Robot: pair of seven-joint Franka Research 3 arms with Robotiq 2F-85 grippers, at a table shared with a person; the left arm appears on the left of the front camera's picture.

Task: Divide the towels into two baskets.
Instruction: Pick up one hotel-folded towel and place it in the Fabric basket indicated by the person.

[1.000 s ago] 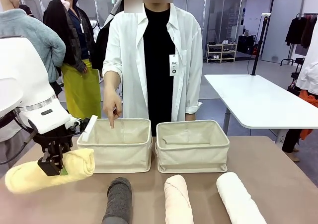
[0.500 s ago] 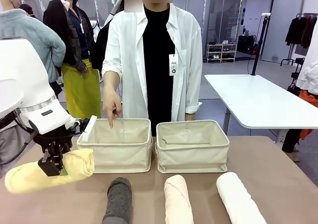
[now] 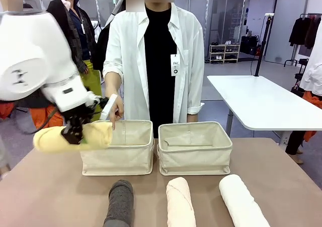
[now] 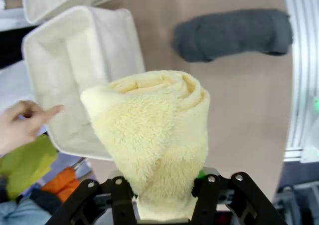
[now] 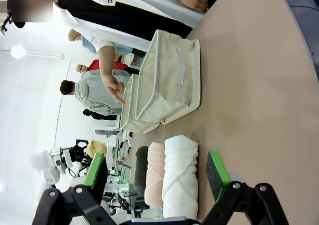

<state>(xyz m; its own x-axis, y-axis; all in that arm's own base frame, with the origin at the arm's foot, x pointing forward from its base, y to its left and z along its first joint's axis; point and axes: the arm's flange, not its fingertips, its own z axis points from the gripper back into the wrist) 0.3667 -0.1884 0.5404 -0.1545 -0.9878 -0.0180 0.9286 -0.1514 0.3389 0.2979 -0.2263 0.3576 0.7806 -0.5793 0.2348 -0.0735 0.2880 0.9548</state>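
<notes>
**Change:** your left tool, clamped on the yellow towel, has risen a little higher, to the rim of the left basket. The roll now hangs in the air at the basket's near-left corner, under the person's hand, which points into it. You can read this as the first towel on its way in — nothing is sorted yet.

**Towels, 4:** yellow, held aloft; grey, pink and white, in a row on the table.

**Baskets, 2:** left and right, side by side — both look empty.

**Tools, 2:** left, gripping yellow; right tool, spread wide, holding nothing.
</notes>
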